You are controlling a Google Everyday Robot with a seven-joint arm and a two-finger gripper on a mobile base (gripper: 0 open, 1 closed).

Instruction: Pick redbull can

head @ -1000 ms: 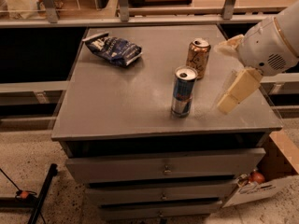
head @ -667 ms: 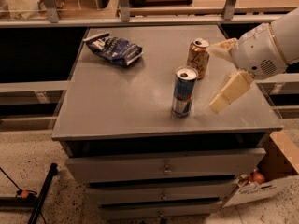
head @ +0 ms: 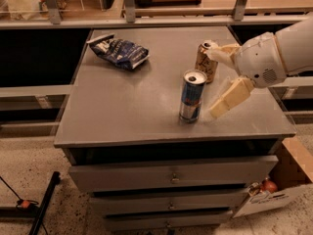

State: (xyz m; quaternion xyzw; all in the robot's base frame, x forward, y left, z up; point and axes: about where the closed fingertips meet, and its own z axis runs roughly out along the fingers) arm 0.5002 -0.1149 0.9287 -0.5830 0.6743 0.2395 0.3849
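The redbull can (head: 191, 96) stands near the front of the tabletop (head: 132, 106), and the wide-open pincer (head: 211, 82) just beside it should slide in level around it without bumping the gold can (head: 207, 61) behind.

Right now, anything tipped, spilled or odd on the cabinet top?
Nothing stands out. The redbull can and gold can stand upright, no spill; the chip bag lies crumpled back left. Gripper open, right of the redbull can.
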